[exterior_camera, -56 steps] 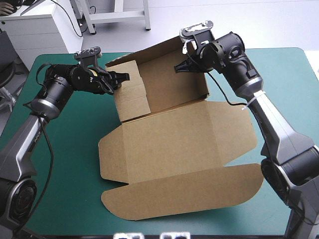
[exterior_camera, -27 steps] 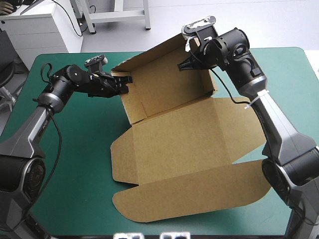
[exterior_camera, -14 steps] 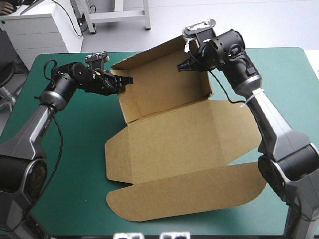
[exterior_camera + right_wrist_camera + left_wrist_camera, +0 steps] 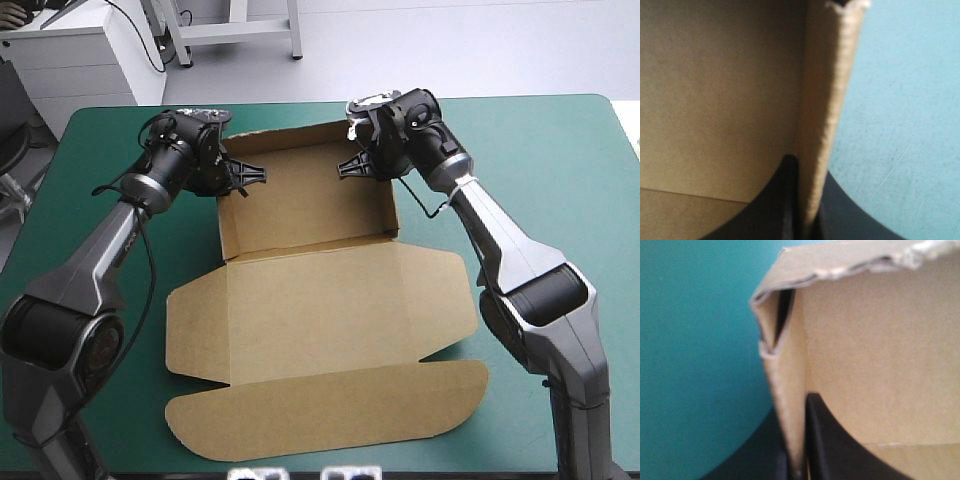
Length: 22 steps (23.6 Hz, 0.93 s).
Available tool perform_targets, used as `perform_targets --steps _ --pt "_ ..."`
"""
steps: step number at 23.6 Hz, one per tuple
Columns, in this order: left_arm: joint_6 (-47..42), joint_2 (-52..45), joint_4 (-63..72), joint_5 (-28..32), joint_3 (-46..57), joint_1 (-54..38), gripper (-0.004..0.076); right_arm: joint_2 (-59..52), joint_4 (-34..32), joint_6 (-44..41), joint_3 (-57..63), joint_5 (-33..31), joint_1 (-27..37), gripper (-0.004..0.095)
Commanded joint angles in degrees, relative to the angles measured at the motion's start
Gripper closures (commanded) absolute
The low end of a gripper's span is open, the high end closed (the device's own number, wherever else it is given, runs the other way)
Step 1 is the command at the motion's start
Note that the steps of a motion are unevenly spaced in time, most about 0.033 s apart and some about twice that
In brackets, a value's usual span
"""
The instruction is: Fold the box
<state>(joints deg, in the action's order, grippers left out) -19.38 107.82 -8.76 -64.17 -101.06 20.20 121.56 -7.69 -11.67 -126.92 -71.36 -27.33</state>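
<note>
High view: box (image 4: 320, 300) on teal-green cover (image 4: 565, 170)

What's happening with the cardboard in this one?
Two robot arms are folding a brown box on the teal-green table. The left gripper is shut on the left wall near its far corner, and the right gripper is shut on the right wall opposite. The walls stand raised at the far end. The lid lies flat toward the near edge.
</note>
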Motion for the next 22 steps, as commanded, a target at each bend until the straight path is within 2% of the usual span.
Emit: perform_targets --steps 1,6,10,15,18,22 --pt "1.4 3.0 -1.0 -3.1 -1.7 1.1 0.0732 -0.2 1.4 1.8 -1.8 -0.3 -0.3 0.0922" --pt "-0.1 10.9 2.8 -3.6 -1.7 1.2 0.0732 6.2 5.0 3.4 -1.8 -0.3 1.2 0.0922" --pt "-0.2 11.9 4.3 -1.0 -1.7 0.0 0.0732 8.0 5.6 5.1 -1.8 -0.3 2.1 0.0922" --pt "-0.2 11.9 4.5 -1.7 -2.2 -1.1 0.0715 8.0 6.3 7.6 -1.8 -0.3 2.2 0.0899" --pt "-0.2 11.9 4.4 -3.1 -3.7 -1.1 0.0668 8.0 9.3 10.5 -1.8 -0.3 2.5 0.0791" --pt "-0.2 11.8 4.1 -4.3 -6.4 -1.1 0.0648 7.6 11.4 11.7 -1.8 -0.3 3.2 0.0582"
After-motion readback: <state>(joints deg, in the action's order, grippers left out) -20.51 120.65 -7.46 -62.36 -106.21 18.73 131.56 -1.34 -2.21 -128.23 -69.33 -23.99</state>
